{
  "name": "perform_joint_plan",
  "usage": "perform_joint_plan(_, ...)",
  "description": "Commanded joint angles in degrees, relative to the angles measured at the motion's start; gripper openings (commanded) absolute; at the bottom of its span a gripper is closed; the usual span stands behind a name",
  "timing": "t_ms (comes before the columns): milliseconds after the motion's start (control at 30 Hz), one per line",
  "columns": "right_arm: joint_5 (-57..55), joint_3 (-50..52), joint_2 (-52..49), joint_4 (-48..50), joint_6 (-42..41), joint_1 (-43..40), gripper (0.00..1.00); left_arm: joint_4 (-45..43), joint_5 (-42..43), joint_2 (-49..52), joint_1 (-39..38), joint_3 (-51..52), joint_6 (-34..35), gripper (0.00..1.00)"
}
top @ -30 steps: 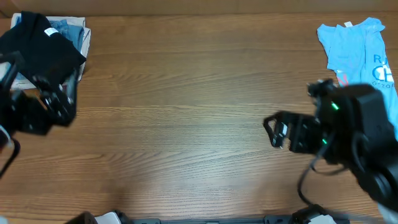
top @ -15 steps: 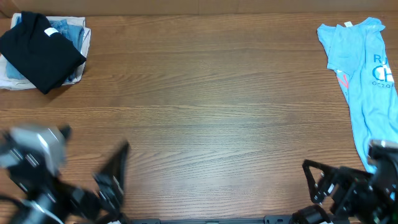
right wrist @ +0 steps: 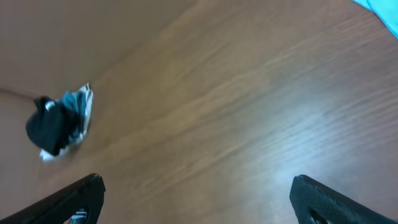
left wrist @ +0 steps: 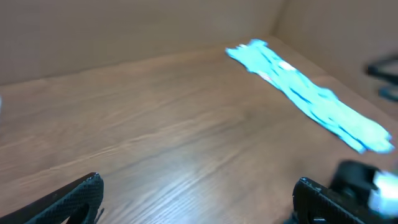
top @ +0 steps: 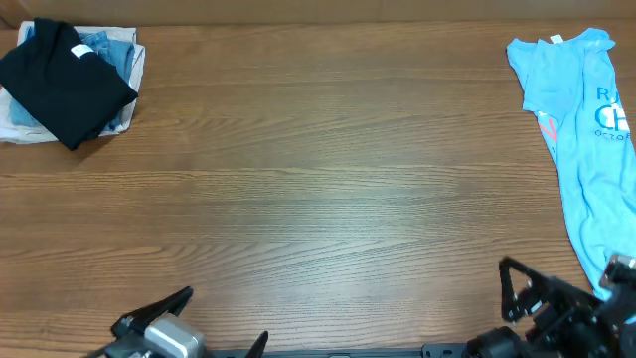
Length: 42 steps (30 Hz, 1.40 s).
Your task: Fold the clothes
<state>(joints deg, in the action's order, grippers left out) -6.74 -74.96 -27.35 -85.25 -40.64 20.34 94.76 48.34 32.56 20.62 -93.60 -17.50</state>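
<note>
The clothes, a black T-shirt [top: 65, 85] with a small white neck label, lie folded on a small stack at the table's far left corner. In the right wrist view the T-shirt [right wrist: 53, 127] appears far off as a dark bundle. My left gripper [left wrist: 199, 190] hangs open high over bare wood at the front left edge, nothing between its fingers. Open as well, my right gripper [right wrist: 196, 186] is at the front right edge with nothing in it. Both grippers are far from the black T-shirt.
A light blue printed T-shirt [top: 581, 129] lies stretched along the right edge of the table, also seen in the left wrist view [left wrist: 311, 99]. Under the black T-shirt sits folded pale blue and white fabric [top: 124, 62]. The wooden table [top: 318, 199] spans the middle.
Both arms have pulled back to the front edge: the left from beside the stack at the far left, the right from mid-table on the right. Both grippers stayed open.
</note>
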Motion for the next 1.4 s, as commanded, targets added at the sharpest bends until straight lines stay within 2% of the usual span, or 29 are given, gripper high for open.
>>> perform_joint_plan(0, -2.23, 1.81, 0.68, 4.57, -1.55, 0.17, 1.0, -1.27, 1.01, -0.33, -6.56, 3.91, -2.01, 1.0)
perform_joint_plan(133, -3.19, 1.84, 0.68, 8.35, -1.16, 0.17, 1.0, -1.73, -2.05, -0.33, -13.77, 8.02, -3.52, 1.0)
perform_joint_plan(233, -6.51, 1.86, 0.68, 9.44, -1.18, 0.17, 1.0, -2.62, -5.79, -0.33, -15.76, 10.21, -3.54, 1.0)
perform_joint_plan(567, -12.52, 1.86, 0.66, 9.25, -1.18, 0.17, 1.0, -8.04, -9.62, -0.33, -15.76, 12.7, -3.54, 1.0)
perform_joint_plan(1367, -12.5, 1.86, 0.68, 8.41, -1.2, 0.17, 1.0, -8.02, -10.49, -0.33, -15.76, 12.72, -3.52, 1.0)
